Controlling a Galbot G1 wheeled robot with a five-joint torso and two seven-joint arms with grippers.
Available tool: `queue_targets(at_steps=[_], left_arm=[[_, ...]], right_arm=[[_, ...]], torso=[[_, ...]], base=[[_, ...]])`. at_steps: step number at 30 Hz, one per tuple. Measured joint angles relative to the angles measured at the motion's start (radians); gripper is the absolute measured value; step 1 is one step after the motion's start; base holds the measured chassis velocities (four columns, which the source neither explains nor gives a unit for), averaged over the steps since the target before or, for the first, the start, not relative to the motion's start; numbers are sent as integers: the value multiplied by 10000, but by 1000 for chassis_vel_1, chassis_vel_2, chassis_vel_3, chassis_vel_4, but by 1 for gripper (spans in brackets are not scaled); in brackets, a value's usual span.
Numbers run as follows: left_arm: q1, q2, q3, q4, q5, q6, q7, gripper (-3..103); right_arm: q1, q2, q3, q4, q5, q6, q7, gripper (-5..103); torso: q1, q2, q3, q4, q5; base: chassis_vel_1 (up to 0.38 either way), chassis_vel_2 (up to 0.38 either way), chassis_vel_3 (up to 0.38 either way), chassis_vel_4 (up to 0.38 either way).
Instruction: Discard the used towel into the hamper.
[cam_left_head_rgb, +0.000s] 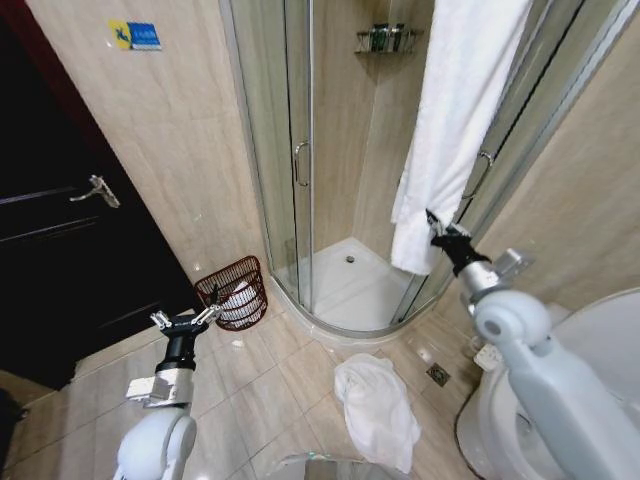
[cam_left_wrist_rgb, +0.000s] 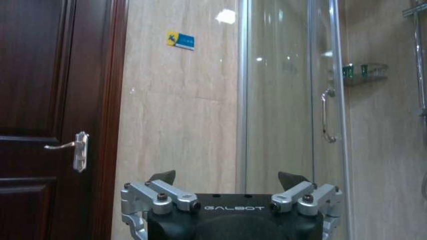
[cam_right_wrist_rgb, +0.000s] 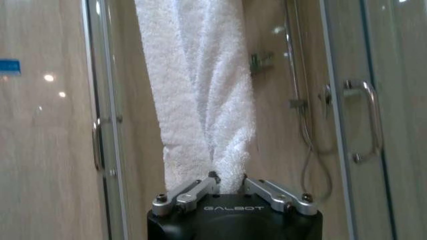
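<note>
I have the right gripper (cam_left_head_rgb: 437, 226) pinched shut on the lower end of the hanging white towel (cam_left_head_rgb: 455, 120), which still drapes from the top of the shower enclosure (cam_left_head_rgb: 300, 170), so the task is only begun. The hamper (cam_left_head_rgb: 233, 291) sits on the floor left of the enclosure's door. My left gripper (cam_left_head_rgb: 185, 320), fingers spread and empty, hovers just before the hamper. I count two towels: one hanging, one crumpled white towel (cam_left_head_rgb: 378, 408) on the floor before the enclosure. One hamper.

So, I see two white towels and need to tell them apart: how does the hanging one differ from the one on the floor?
The hanging towel drapes long and vertical over the shower door, its lower end pinched by the right gripper. The floor towel lies crumpled on the tiles, touched by neither gripper. Both are white terry cloth.
</note>
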Motion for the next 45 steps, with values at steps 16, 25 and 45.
queue_targets(at_steps=[16,25,45], left_arm=[[101,63,-6,93,-71,-148,114,100],[24,295,-174,204,-430,-160,235,100],[-196,380,-191,850,-610,-322,396,100]], right_arm=[[-2401,2324,0,388,-2815,673,-484,5],[-3539,3510,-52,295,-4906,1583,-1027,5],[-5190,5470,-156,-107,-6195,2841,-1331,5]], torso=[[0,0,0,0,-1],[0,0,-1,-1,-2],[0,0,0,0,-1]], base=[[0,0,0,0],[0,0,0,0],[0,0,0,0]])
